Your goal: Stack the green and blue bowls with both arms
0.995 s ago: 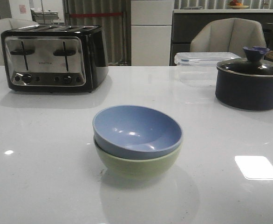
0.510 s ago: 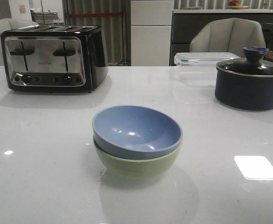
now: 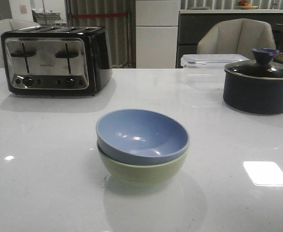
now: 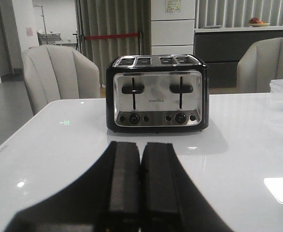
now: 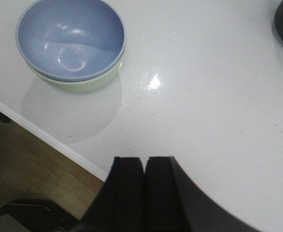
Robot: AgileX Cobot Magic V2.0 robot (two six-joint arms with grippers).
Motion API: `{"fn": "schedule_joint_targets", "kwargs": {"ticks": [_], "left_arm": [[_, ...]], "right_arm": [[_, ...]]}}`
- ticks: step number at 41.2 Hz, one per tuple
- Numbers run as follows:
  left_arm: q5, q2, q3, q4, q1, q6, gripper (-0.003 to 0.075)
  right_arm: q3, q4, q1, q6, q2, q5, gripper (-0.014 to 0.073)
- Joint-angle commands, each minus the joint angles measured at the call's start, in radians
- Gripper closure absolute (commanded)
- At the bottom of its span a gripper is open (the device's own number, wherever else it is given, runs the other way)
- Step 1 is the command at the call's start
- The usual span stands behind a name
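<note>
Apparently done: blue bowl (image 3: 141, 135) nested in green bowl (image 3: 142, 169); left gripper (image 4: 140, 186) and right gripper (image 5: 144, 186) closed (holding nothing), both clear.

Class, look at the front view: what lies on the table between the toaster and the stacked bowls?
Nothing: between the toaster and the stacked bowls the front view shows only bare white table.
</note>
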Motion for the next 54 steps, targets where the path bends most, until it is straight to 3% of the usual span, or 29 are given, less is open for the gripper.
{"fn": "schedule_joint_targets", "kwargs": {"ticks": [1, 28, 45, 54], "left_arm": [[-0.097, -0.017, 0.006, -0.002, -0.004, -0.011, 0.0622], [-0.097, -0.017, 0.006, -0.002, -0.004, -0.011, 0.0622], [-0.097, -0.017, 0.006, -0.002, -0.002, -0.011, 0.0622], [-0.097, -0.017, 0.006, -0.002, -0.002, -0.011, 0.0622]], "right_arm": [[-0.028, -0.005, 0.000, -0.002, -0.002, -0.060, 0.0557], [-0.010, -0.016, -0.008, -0.003, -0.027, -0.074, 0.0557], [0.397, -0.038, -0.349, -0.004, -0.557, -0.442, 0.0557], [0.505, -0.038, -0.430, -0.004, -0.637, -0.544, 0.0557]]}}
